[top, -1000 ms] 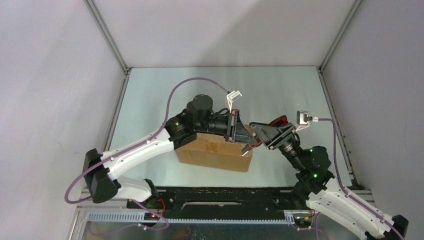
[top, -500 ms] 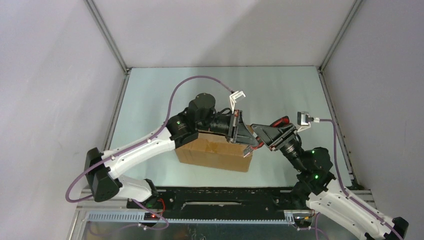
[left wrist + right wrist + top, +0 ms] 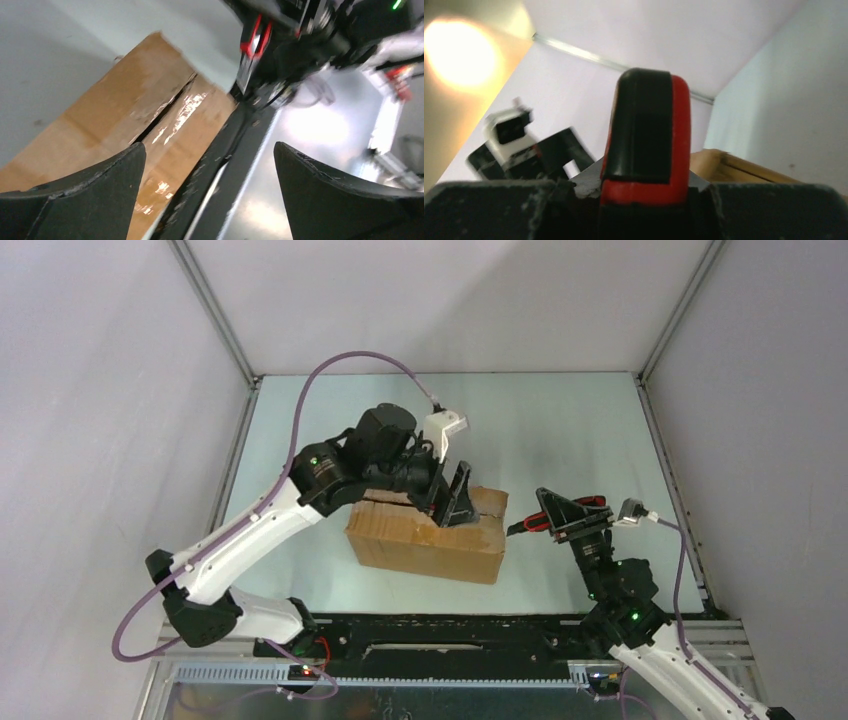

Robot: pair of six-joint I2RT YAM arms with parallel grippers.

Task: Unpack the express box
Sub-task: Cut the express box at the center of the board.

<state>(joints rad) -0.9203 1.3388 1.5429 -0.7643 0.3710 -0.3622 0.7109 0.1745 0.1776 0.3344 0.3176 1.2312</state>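
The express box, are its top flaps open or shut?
Shut. On the express box the top flaps lie flat, meeting at a dark seam edged with glossy tape. Whether that tape is cut through, cannot tell.

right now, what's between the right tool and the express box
The front end of the red-handled knife, gripped by the right tool, points at the express box; the top view shows nothing else there.

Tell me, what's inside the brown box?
Nothing inside shows. The box has its top flaps lying nearly flat, with only a dark crack along the middle seam, so whatever it holds is covered.
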